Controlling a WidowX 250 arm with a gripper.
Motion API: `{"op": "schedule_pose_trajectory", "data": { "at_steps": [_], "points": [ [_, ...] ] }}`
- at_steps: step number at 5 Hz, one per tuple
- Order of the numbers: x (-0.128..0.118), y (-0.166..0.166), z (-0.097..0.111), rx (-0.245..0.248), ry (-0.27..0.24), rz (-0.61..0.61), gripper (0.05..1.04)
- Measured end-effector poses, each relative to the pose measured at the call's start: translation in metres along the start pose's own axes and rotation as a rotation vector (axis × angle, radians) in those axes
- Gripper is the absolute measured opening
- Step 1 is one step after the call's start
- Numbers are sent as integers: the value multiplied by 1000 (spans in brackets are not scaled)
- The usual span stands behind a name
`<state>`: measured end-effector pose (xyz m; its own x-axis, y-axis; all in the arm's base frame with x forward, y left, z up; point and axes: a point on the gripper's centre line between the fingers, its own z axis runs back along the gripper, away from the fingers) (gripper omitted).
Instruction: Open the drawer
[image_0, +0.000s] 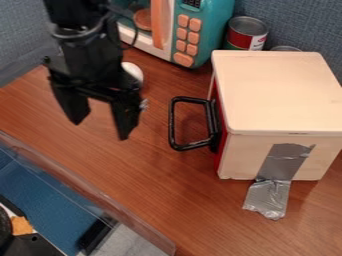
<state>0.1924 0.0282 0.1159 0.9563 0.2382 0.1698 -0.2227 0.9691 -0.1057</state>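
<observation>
Claw (101, 128) hung fingers apart above the tabletop (167, 195), ok? Black handle (172, 122) was off to its right in view, outer bar running roughly up-down there, sticking out clawward from the box's red drawer front (218, 161), which looked shut.

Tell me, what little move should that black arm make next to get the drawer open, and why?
I'd ease the open jaws across to the black handle, ready to grip it. They hang well to its left in the view, not touching it, and the drawer's red front looks flush with the box, so a pull probably needs that grip first.
</observation>
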Motion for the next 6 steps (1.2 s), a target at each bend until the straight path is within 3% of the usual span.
{"op": "schedule_pose_trajectory", "data": {
  "at_steps": [2, 3, 5, 6],
  "points": [
    [56, -3, -21, -20, -69, 176, 1000],
    [72, -6, -39, -9, -66, 201, 999],
    [77, -22, -80, 12, -30, 209, 1000],
    [77, -31, -86, 21, -38, 202, 1000]
  ]
}}
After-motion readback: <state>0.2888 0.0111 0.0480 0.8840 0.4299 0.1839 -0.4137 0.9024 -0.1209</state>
